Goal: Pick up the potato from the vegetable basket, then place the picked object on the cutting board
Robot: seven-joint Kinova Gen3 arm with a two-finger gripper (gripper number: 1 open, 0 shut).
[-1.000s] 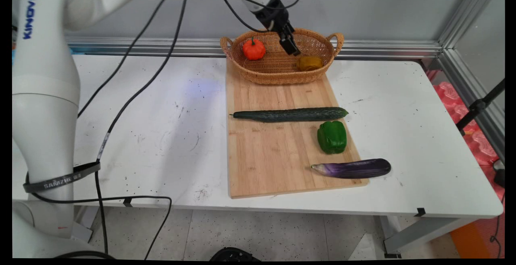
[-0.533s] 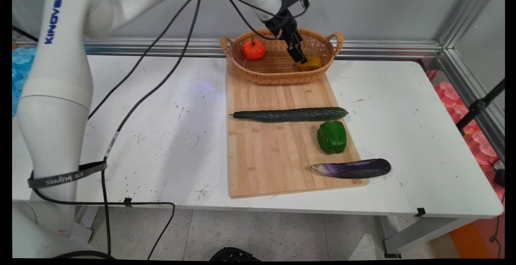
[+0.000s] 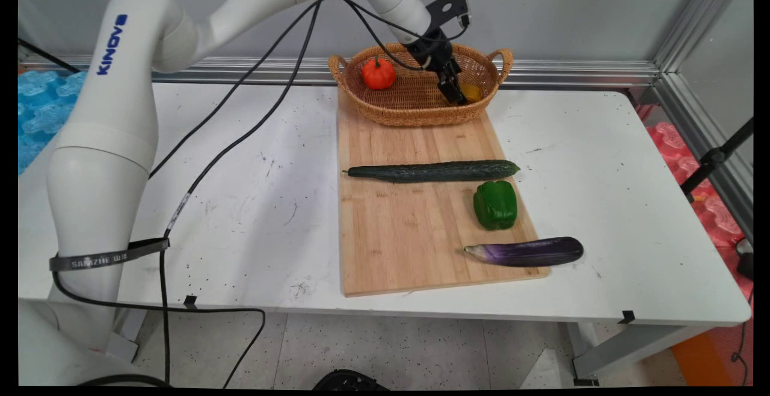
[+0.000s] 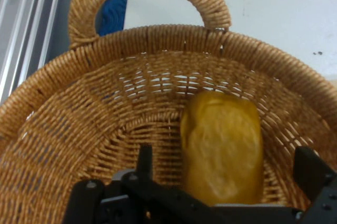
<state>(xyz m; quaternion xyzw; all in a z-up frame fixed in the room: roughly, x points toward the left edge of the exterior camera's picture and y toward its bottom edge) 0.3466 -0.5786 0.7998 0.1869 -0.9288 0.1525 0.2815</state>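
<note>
Hand view: my gripper [image 4: 226, 182] sits low inside the wicker basket [image 4: 79, 129], fingers [image 4: 310, 171] spread apart, one on each side of a yellow-brown, smooth, rounded oblong piece of produce [image 4: 224, 150] that lies between them near the basket's handle end; I cannot tell whether either pad touches it. Main view: the same gripper [image 3: 455, 92] angles down into the right half of the basket [image 3: 415, 116], hiding most of the yellow piece [image 3: 472, 91]. Only this view shows the small ribbed orange pumpkin [image 3: 378, 74] in the basket's left half, and the pale wooden board [image 3: 397, 233] carrying a long dark cucumber [image 3: 433, 171], a glossy green bell pepper [image 3: 495, 204] and a purple eggplant [image 3: 526, 251] overhanging its right edge.
</note>
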